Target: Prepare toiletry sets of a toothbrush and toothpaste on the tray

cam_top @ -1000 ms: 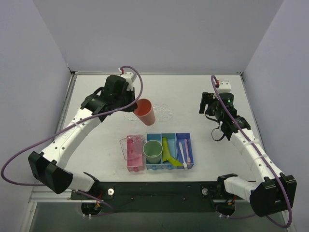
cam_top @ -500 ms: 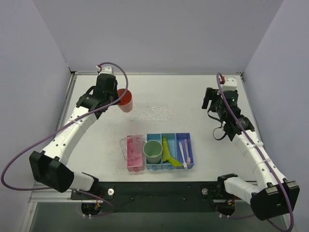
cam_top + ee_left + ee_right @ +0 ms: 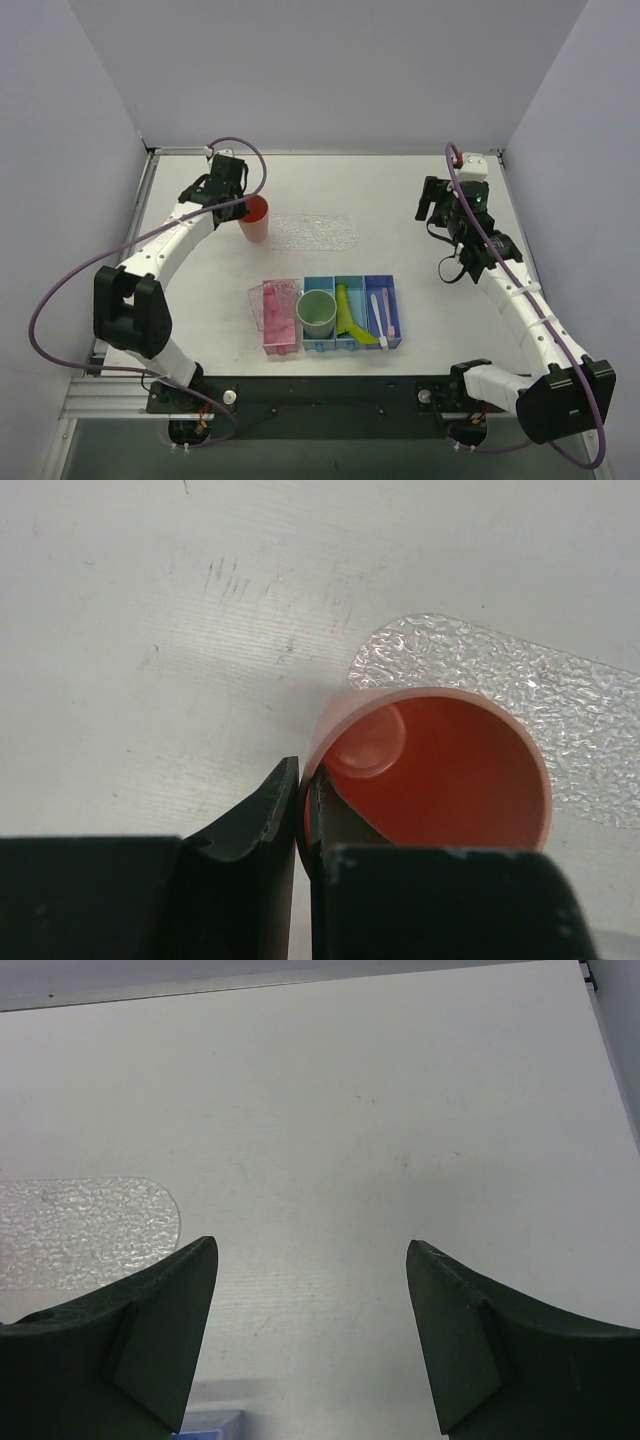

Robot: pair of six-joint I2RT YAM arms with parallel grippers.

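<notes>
Near the tray's (image 3: 322,234) left end the left gripper holds a cup (image 3: 253,218) in the air, and before the tray lies a row of bins (image 3: 352,346) holding, leftward to rightward, a second cup (image 3: 316,313), toothpaste tubes (image 3: 346,312) and toothbrushes (image 3: 378,305).

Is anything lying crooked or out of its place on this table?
The clear rack lies skewed over the pink bin, one corner past its left edge. One toothpaste slants sideways toward the toothbrushes. Nothing looks spilled or broken.
</notes>
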